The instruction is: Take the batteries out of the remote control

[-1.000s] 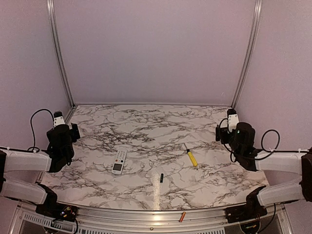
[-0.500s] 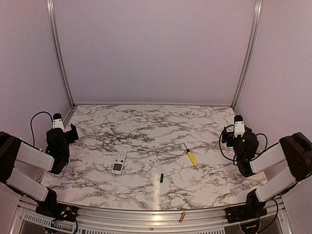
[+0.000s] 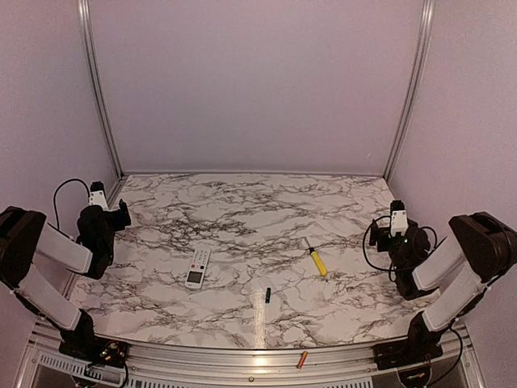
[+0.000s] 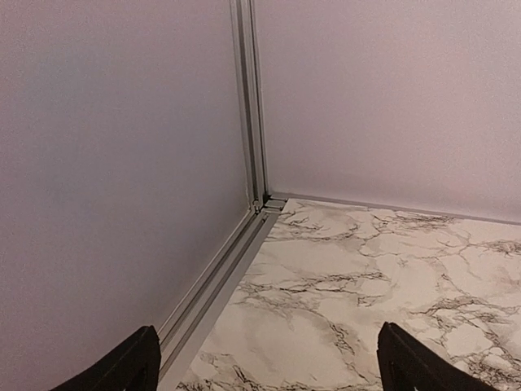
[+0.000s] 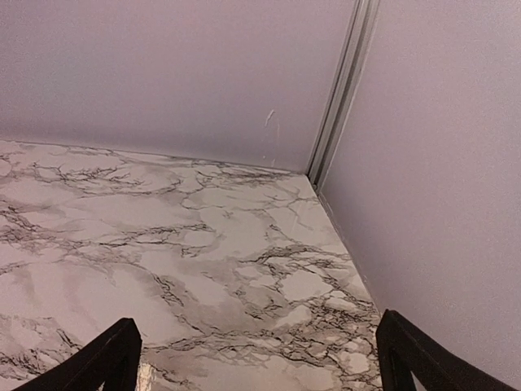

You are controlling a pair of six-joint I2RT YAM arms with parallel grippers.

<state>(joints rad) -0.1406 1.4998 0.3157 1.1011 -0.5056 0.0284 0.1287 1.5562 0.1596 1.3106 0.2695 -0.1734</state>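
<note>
The white remote (image 3: pixel 198 269) lies toward the table's (image 3: pixel 242 214) near left corner. The dark battery (image 3: pixel 267 295) lies by the near edge, the orange battery (image 3: pixel 301 360) on the rail (image 3: pixel 202 365) past it. The left gripper (image 4: pixel 264 358) and right gripper (image 5: pixel 256 350) are spread wide, empty.

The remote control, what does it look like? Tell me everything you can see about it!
The remote control is a small white oblong, plastic by the look of it. A little grey display sits at its near end, with rows of tiny buttons beyond, too small to read. It lies flat, face up, on the marble-patterned table, left of the middle and angled slightly. Its back is hidden. Only the table touches it.
</note>
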